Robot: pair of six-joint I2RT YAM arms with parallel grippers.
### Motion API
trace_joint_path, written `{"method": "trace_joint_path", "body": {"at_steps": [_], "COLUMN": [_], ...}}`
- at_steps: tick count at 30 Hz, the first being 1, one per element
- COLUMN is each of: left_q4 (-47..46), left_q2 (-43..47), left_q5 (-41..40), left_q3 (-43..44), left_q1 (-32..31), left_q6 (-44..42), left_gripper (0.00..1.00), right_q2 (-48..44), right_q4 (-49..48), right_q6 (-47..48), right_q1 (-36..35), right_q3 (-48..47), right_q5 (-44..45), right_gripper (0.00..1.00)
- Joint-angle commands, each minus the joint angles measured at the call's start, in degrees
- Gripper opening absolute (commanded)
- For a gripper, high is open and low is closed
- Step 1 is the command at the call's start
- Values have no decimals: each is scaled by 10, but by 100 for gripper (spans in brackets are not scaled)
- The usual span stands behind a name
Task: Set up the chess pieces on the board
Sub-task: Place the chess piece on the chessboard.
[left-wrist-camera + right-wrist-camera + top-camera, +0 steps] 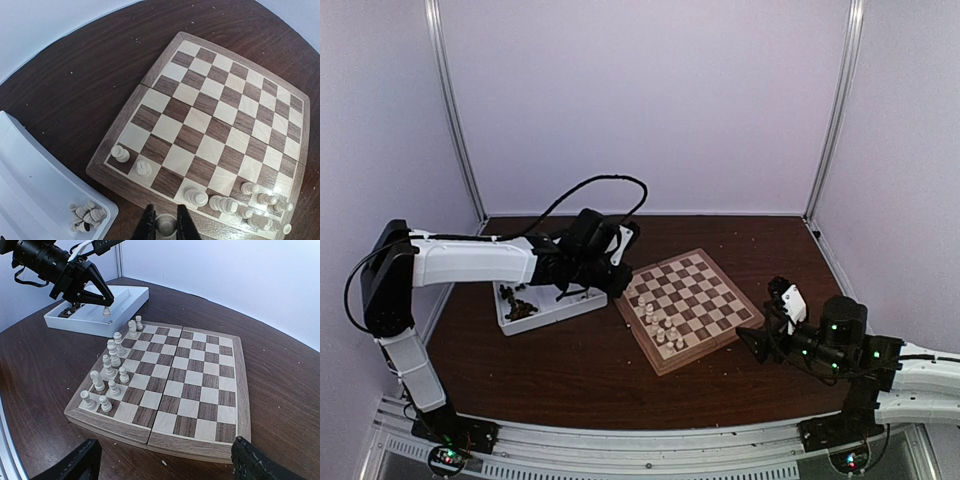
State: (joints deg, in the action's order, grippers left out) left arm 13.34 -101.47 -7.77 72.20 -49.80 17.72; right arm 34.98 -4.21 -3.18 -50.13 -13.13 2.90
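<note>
**Left gripper holds a cream piece by the board; right gripper hangs wide open**

The board (692, 305) lies on the dark table (570, 370), turned cornerwise to the arms. The white tray (560, 308) sits just beside its left corner.

The left gripper (164, 226) is clamped narrowly on one cream piece (165, 223), which sits upright between the two fingertips. In the left wrist view this piece hangs over the board's border on the tray side, close to the row of pieces already standing there. In the right wrist view it shows in front of the tray's wall, above the table.

About ten cream pieces (111, 371) stand upright on the board. They are packed into the two files along the edge nearest the tray, one to a square, and the other squares are bare. More cream pieces (86, 215) lie in a heap in a tray compartment, and dark pieces (520, 306) lie loose in the tray too.

The right gripper (165, 441) hovers low over the table, just off the board's right edge and facing it. Its jaws are spread wide, with nothing between them.
</note>
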Motion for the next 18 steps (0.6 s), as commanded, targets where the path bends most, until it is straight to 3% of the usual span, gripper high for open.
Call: {"method": "trace_joint_path", "body": {"at_steps": [1, 18], "left_q4": [-43, -73], "left_q2": [-7, -23], "left_q5": [2, -1], "left_q3": [-14, -29], "left_q1": [4, 5], "left_q6": [2, 1], "left_gripper": [0, 0], "right_q2": [-3, -4], "right_q4": [-14, -15], "right_q6": [-2, -2], "right_q1": [1, 1], "right_q3": [7, 9], "right_q5": [9, 9], "right_gripper": [91, 91]}}
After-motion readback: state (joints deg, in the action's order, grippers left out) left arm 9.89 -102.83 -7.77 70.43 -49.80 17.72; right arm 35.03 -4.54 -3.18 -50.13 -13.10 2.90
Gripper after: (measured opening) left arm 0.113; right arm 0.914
